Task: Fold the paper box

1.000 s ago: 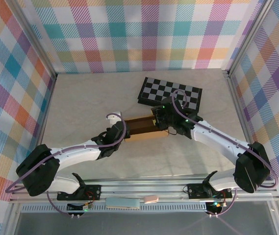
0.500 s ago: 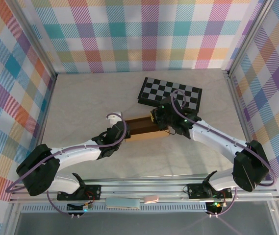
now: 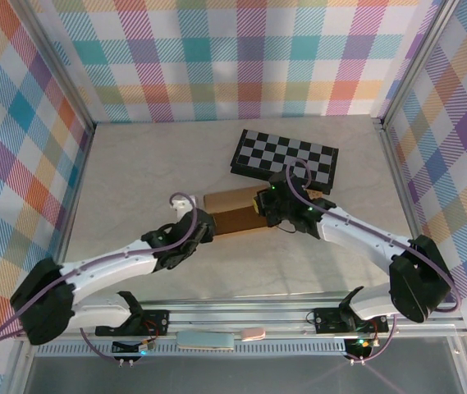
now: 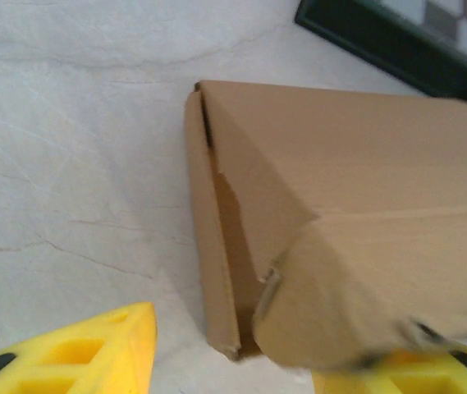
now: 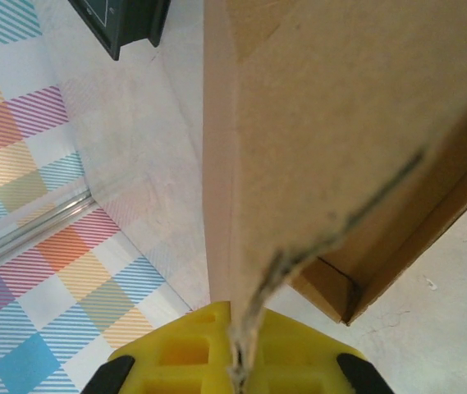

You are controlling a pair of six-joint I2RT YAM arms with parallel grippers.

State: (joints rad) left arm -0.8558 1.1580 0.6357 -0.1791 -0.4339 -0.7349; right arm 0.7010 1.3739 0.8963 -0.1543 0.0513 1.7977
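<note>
Near checkered board (image 3: 286, 156), paper box (image 3: 235, 220); flap seemingly newly folded partway over

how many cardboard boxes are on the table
1: the paper box lies mid-table, just in front of the checkered board, one flap pinched by the right gripper.

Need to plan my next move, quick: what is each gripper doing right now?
Left gripper: open, gripping nothing.
Right gripper: closed on a flap of the box.
</note>
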